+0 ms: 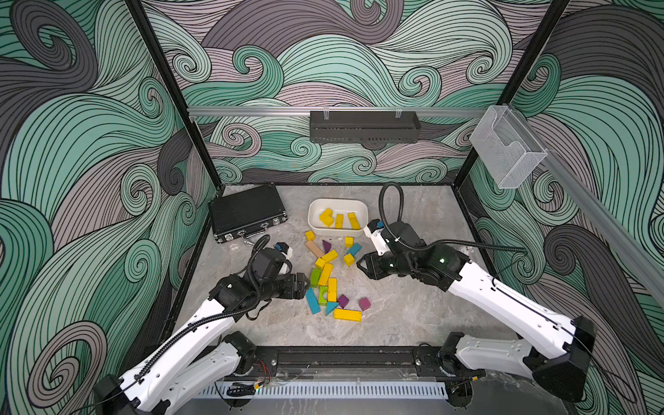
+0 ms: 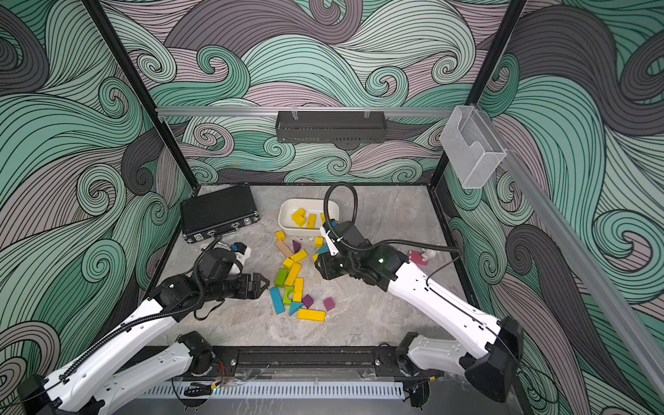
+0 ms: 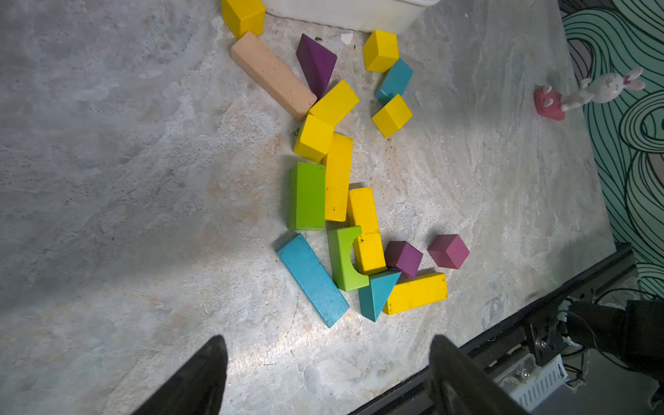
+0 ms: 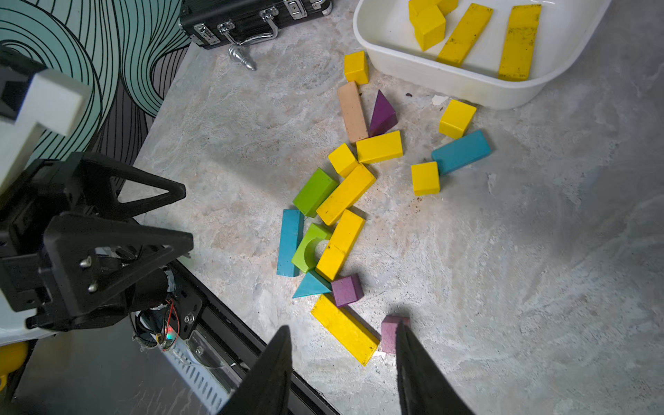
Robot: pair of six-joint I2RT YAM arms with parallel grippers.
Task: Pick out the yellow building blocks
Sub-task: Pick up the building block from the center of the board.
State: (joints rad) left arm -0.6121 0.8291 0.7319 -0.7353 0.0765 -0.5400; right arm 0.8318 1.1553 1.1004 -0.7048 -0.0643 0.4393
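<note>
Alt text: A marbled grey desk [image 1: 413, 305] sits inside a booth with swirling wave-patterned walls. Toward the back, a white tub [image 1: 334, 231] holds some of the yellow building blocks [image 1: 339, 221]: a few cubes and two long bars. More yellow cubes and bars lie loose on the desk in front of the tub. They form a scattered line mixed with lime-green blocks [image 1: 315, 277], teal blocks [image 1: 312, 301], purple blocks [image 1: 364, 304] and one tan bar [image 1: 314, 248]. A long yellow bar [image 1: 347, 315] lies at the near end of the line, touching a teal wedge [image 1: 331, 307].

The left gripper [image 3: 327, 339] hovers just beside the left side of the line, its fingers spread wide with nothing between them. The right gripper [image 4: 343, 327] hovers near the right side, its fingers parted more narrowly and also empty. A closed black case [image 1: 246, 212] lies in the back left corner of the desk.
</note>
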